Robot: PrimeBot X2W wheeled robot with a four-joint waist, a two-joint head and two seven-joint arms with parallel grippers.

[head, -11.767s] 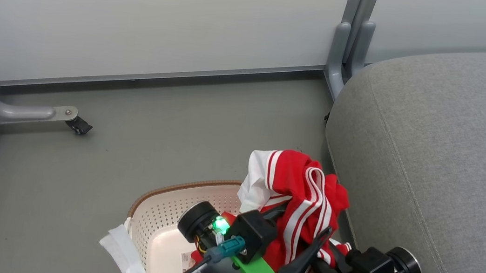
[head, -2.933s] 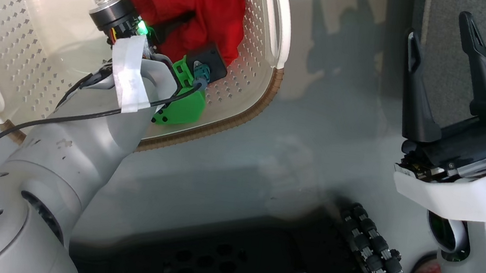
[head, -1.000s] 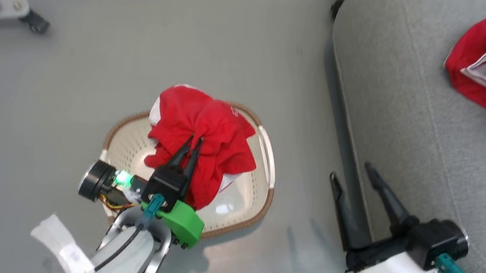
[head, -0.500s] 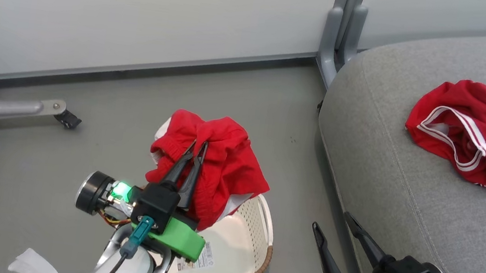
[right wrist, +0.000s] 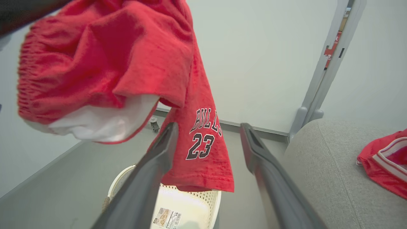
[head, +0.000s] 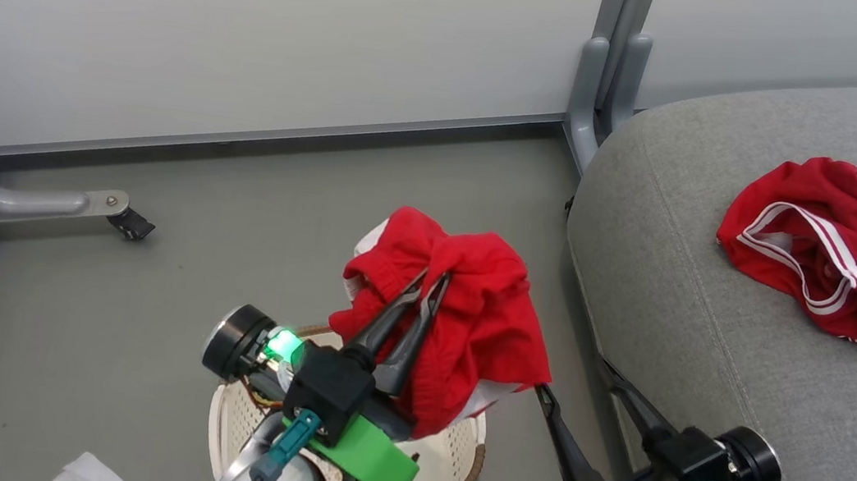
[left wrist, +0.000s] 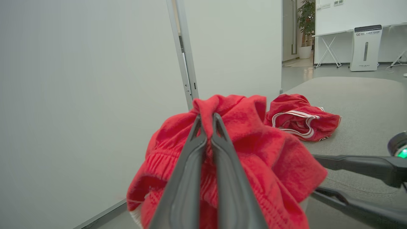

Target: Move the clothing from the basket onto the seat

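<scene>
Clothing: one red garment [head: 468, 320], pinched between the left gripper's [head: 432, 278] tightly closed jaws, drapes below them over the basket [head: 477, 466] — apparently mid-carry, it next needs swinging right of the jaws onto the seat [head: 708, 377], beside the other garment [head: 825, 243] — while the right gripper [head: 572, 378] gapes wide, empty.

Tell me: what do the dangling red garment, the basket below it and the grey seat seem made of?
Red garment: soft matte knit cloth, draping in folds, with a gathered band and printed lettering.
Basket: probably moulded plastic, cream, slightly glossy, regularly perforated; its brown rim looks woven, perhaps imitation.
Seat: grey woven upholstery, matte, with a stitched seam.
</scene>
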